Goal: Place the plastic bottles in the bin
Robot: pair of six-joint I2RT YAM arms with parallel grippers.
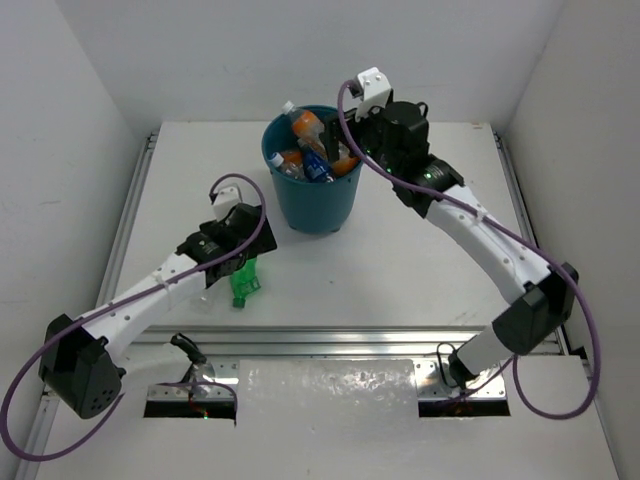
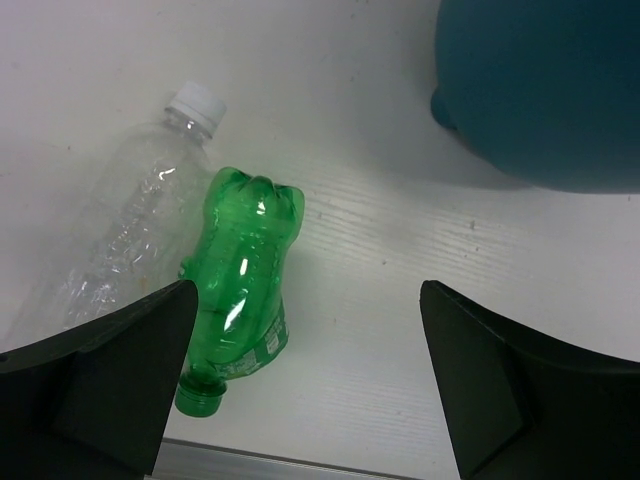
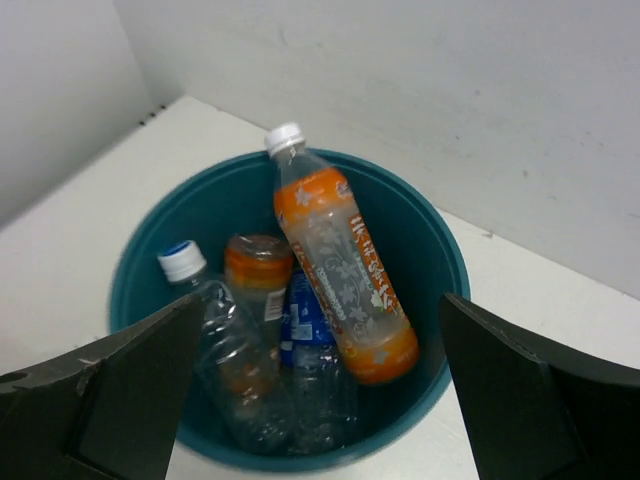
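Top view: bin stands at 12 o'clock from table centre, upright.

Right gripper hangs over the bin's 2 o'clock rim. Right wrist view: jaws spread wide, nothing held, fingers framing the bin mouth.

Inside the bin:
- orange bottle leaning, white cap up past the rim at 11 o'clock
- second orange bottle, one end facing the camera
- clear bottle with blue cap at 8 o'clock
- blue-label bottle low in the middle

Left gripper sits at 8 o'clock from the bin, over the table. Left wrist view: jaws spread wide, empty.

Green bottle lies flat on the table by the left finger, cap toward 6 o'clock. Clear bottle lies against it at 9 o'clock, white cap toward 1 o'clock. Bin wall shows at 2 o'clock, apart from both.
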